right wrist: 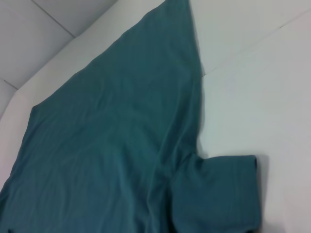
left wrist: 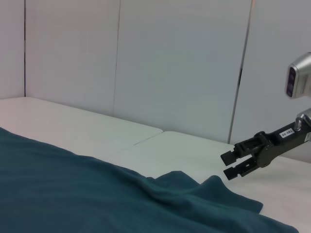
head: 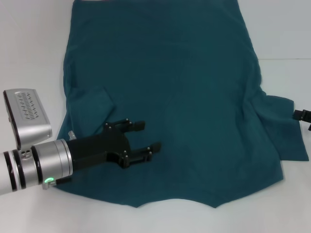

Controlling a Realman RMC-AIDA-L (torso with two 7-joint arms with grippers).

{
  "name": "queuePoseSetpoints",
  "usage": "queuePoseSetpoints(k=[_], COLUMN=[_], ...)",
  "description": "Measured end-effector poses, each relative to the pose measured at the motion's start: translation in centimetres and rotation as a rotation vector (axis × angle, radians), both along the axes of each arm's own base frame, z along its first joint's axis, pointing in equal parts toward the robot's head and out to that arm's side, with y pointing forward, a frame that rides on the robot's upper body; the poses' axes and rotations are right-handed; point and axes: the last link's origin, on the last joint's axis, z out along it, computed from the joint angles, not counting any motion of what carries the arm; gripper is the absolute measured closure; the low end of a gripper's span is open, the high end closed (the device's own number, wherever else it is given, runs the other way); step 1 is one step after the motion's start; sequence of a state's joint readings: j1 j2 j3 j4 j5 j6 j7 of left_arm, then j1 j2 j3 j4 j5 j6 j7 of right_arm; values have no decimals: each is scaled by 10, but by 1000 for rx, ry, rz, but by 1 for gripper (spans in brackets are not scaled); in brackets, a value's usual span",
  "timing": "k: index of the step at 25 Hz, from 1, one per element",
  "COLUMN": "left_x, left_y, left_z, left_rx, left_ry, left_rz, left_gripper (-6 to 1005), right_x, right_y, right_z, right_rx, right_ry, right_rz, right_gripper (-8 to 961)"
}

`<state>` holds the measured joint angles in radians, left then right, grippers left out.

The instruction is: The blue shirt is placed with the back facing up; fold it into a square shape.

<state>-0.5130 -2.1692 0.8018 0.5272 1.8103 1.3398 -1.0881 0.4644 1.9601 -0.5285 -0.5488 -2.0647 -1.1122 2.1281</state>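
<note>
Blue shirt (head: 184,102): lay flat on white table (head: 29,58). Left gripper (head: 149,137): fingers spread, over its left sleeve area. Right gripper (head: 302,116): beside right sleeve, seemingly parted.

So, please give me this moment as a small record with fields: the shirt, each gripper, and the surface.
shirt: the blue shirt lies spread flat, plain side up, not yet folded into a square
left sleeve: folded in over the body
right sleeve: spread out on the table
left gripper: the left gripper is open, over the shirt's left near part, holding nothing
right gripper: the right gripper is open, beside the right sleeve
surface: white table
</note>
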Motion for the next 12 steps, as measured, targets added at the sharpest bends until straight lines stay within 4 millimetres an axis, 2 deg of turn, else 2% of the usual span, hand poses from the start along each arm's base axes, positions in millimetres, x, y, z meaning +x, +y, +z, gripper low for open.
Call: queuePoseSetpoints(k=[12], left_x=[-2], left_y=[2], left_z=[1], left_rx=[12], left_ry=[14], left_rz=[6], left_gripper=[264], right_x=[-3], right_y=[7], right_z=[-15], right_rx=[8], right_ry=[-3], right_rz=[-9], right_gripper=[53])
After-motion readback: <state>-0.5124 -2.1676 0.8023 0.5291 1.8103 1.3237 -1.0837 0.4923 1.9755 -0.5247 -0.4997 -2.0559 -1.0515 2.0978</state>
